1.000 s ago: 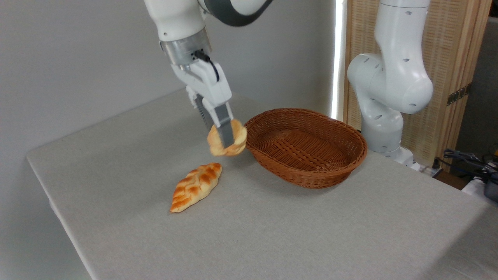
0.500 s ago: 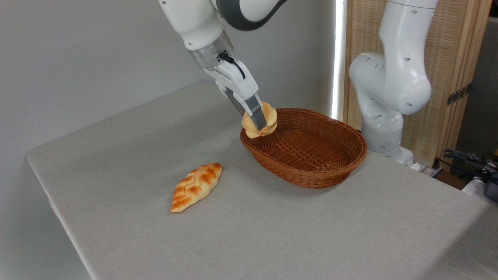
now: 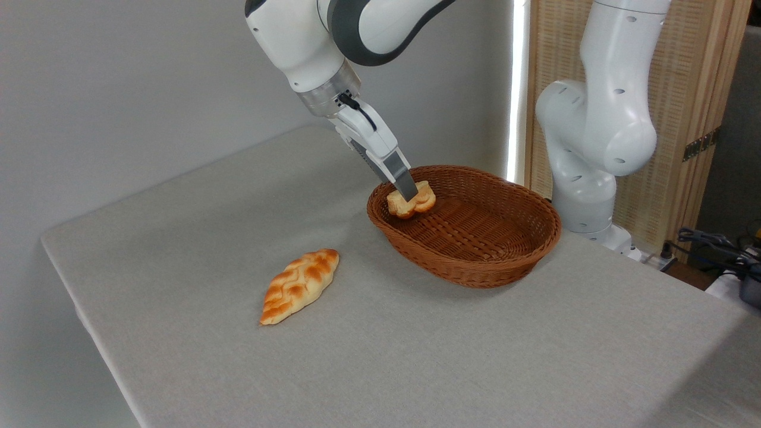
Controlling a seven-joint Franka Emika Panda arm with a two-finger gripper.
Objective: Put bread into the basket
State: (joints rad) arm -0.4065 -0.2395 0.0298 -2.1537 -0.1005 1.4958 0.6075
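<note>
The bread [image 3: 420, 203], a small pale golden bun, sits low inside the left end of the basket [image 3: 493, 261], an oval brown wicker one. My gripper [image 3: 409, 193] reaches down from the upper left and is open around the bun, with the grey near finger across its front. The far finger is hidden behind the bun. Whether the bun touches the basket floor is unclear.
A longer braided orange-brown loaf [image 3: 299, 286] lies on the grey tablecloth left of the basket. The arm's white base [image 3: 588, 148] stands behind the basket at the right. Cables and clutter [image 3: 722, 252] sit past the table's right edge.
The gripper carried the bun rightward from beside the basket's left rim, over the rim, and then lowered it into the basket's left end. The braided loaf and basket stayed put.
</note>
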